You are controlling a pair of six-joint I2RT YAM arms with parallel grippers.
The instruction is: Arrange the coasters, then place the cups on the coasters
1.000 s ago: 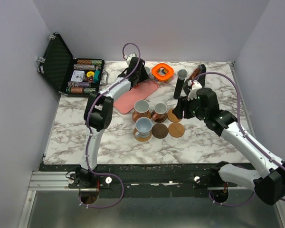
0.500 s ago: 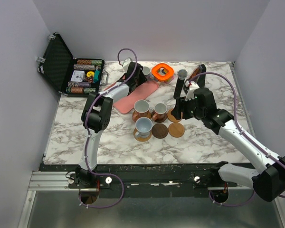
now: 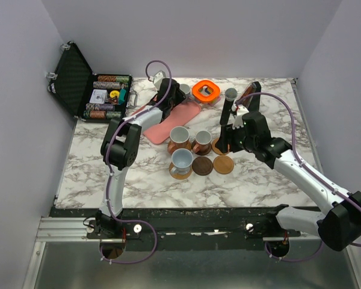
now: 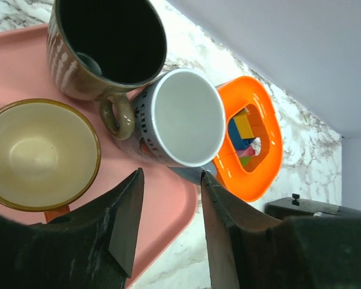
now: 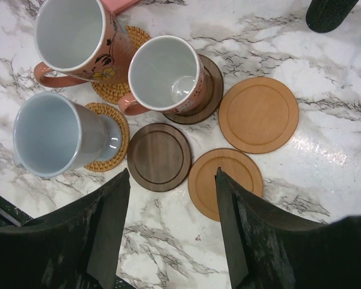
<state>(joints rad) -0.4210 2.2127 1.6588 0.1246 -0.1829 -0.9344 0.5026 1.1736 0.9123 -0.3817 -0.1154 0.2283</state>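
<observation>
Just ahead of left pincer [image 4: 170, 174], jaws apart, grey cup [image 4: 180, 117] beside dark cup [image 4: 108, 42]

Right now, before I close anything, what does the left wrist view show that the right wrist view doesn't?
Left wrist only: a dark mug, grey mug and tan cup grouped at the pink tray, with the orange ring beyond. Right wrist only: floral mug, pinkish mug and pale blue mug on coasters; a dark coaster and two tan coasters bare; a black cylinder at the edge. Both: marble table, a piece of the tray, and open jaws on left gripper and right gripper, holding nothing.
</observation>
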